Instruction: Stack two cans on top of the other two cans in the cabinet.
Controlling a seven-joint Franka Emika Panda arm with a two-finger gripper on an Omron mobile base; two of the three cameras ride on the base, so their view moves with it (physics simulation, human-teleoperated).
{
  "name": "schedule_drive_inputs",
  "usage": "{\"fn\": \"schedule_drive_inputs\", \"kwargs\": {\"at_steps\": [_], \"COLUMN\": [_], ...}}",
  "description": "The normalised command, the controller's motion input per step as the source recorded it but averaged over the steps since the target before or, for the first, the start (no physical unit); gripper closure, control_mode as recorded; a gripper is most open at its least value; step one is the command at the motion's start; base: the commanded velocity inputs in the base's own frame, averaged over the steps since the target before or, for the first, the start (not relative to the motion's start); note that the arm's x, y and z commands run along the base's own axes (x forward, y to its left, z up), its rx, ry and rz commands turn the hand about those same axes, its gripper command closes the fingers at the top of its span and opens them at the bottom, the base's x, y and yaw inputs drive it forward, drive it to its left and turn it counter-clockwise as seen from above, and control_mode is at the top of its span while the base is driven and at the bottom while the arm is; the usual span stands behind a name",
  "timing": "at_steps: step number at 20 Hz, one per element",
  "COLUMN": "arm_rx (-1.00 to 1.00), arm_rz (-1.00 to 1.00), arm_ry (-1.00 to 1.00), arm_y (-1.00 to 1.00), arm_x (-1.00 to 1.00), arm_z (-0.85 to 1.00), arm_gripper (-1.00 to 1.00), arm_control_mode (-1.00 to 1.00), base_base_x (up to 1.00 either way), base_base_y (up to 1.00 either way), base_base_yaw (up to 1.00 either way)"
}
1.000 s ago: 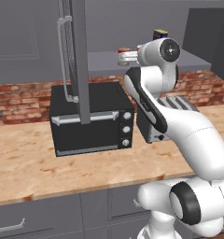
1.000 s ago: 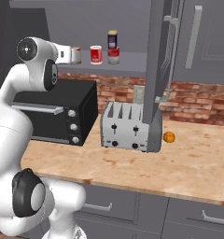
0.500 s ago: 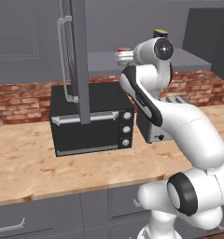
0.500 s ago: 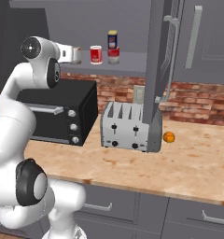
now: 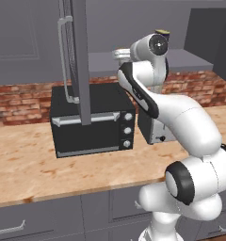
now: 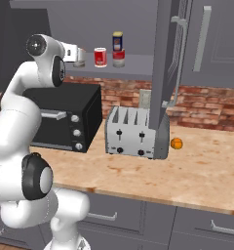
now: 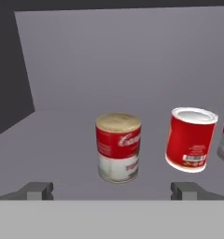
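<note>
Fingers [image 7: 39,190] spread wide with nothing held, lined up on a red-and-white can [image 7: 118,148] standing on the cabinet shelf [image 7: 58,140], another red can [image 7: 190,139] beside it.

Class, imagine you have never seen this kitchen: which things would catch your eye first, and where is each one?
The big white robot arm dominates, rising in front of the counter with its open gripper reaching into the cabinet. On the shelf, bright red-and-white cans stand out against the grey, and a dark-blue can sits stacked on one of them. Below, a black toaster oven and a silver toaster stand on the wooden counter.
</note>
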Motion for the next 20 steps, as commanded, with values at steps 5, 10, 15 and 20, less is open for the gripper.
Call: {"fn": "schedule_drive_inputs", "kwargs": {"at_steps": [5, 10, 15, 20], "arm_rx": [0.0, 0.0, 0.0, 0.0], "arm_rz": [0.0, 0.0, 0.0, 0.0], "arm_ry": [0.0, 0.0, 0.01, 0.0], "arm_y": [0.0, 0.0, 0.0, 0.0], "arm_x": [0.26, 0.27, 0.24, 0.22], "arm_z": [0.0, 0.0, 0.0, 0.0], "arm_gripper": [-1.0, -1.0, -1.0, -1.0], "arm_control_mode": [-1.0, -1.0, -1.0, -1.0], "base_base_x": [0.0, 0.0, 0.0, 0.0], "base_base_y": [0.0, 0.0, 0.0, 0.0], "base_base_yaw": [0.0, 0.0, 0.0, 0.0]}}
